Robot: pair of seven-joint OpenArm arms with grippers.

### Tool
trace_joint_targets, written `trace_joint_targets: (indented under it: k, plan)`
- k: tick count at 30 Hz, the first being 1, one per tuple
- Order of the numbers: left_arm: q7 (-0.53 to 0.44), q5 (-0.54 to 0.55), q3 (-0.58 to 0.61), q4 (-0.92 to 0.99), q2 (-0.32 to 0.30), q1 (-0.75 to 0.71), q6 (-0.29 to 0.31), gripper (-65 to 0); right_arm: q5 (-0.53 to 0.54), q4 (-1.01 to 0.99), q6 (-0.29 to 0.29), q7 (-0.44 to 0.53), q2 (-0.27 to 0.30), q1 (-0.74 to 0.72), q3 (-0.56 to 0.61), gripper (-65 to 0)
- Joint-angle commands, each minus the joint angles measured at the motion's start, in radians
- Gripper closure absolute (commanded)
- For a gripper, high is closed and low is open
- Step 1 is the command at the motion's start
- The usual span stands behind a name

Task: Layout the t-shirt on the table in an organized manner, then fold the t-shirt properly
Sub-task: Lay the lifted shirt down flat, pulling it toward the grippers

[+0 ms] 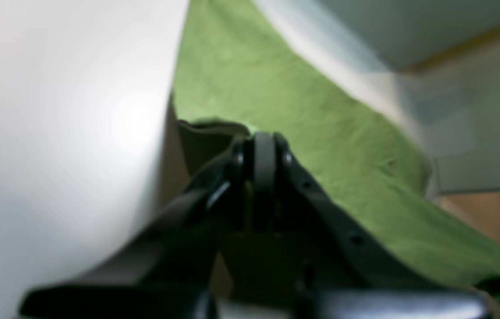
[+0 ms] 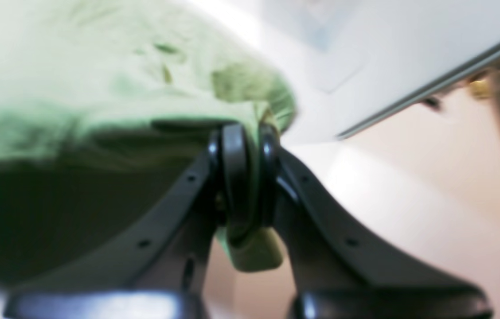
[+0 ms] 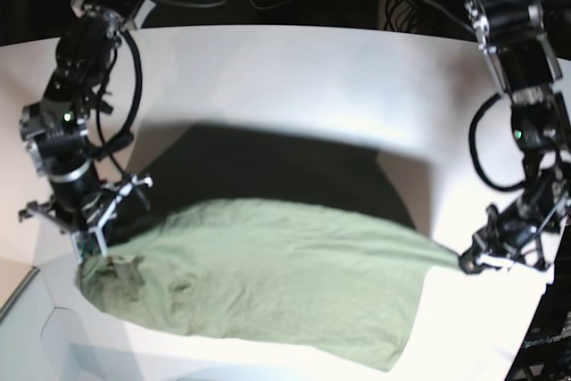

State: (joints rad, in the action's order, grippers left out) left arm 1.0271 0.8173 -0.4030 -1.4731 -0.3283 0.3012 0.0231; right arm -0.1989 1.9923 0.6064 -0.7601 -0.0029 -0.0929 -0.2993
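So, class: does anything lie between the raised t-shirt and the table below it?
Nothing visible does. The t-shirt hangs between the left gripper and right gripper, with its lower part on the bare table.

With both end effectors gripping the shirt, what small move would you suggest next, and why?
Probably lower both together onto the white table. The left end effector and right end effector are shut on the wrinkled olive-green t-shirt, which hangs stretched between them, its lower part on the table.

Bare table beyond t-shirt; nothing blocking.
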Motion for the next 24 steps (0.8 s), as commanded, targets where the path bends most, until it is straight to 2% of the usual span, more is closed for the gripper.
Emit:
trace_joint_targets:
  k: [1, 4, 9, 16, 24]
  plan:
    - [-0.004, 0.027, -0.03, -0.048, -0.018, 0.01, 0.007, 0.0, 0.026, 0.019, -0.007, 0.023, 0.002, 0.008, 0.004, 0.0]
    - [0.088, 0.029, -0.132, -0.122, -0.015, -0.069, 0.008, 0.0, 0.057, 0.017, -0.007, 0.023, 0.004, 0.077, 0.005, 0.0]
    - [0.192, 0.029, -0.199, -0.246, 0.001, -0.211, 0.013, 0.0, 0.1, 0.017, -0.006, 0.023, 0.01, 0.161, 0.005, 0.0]
    - [0.186, 0.029, -0.208, -0.32, 0.051, -0.399, 0.015, 0.0, 0.1, 0.017, -0.006, 0.023, 0.01, 0.252, 0.007, 0.0]
    - [0.19, 0.027, -0.225, -0.324, 0.057, -0.462, 0.015, 0.0, 0.097, 0.017, -0.006, 0.023, 0.017, 0.335, -0.001, 0.0]
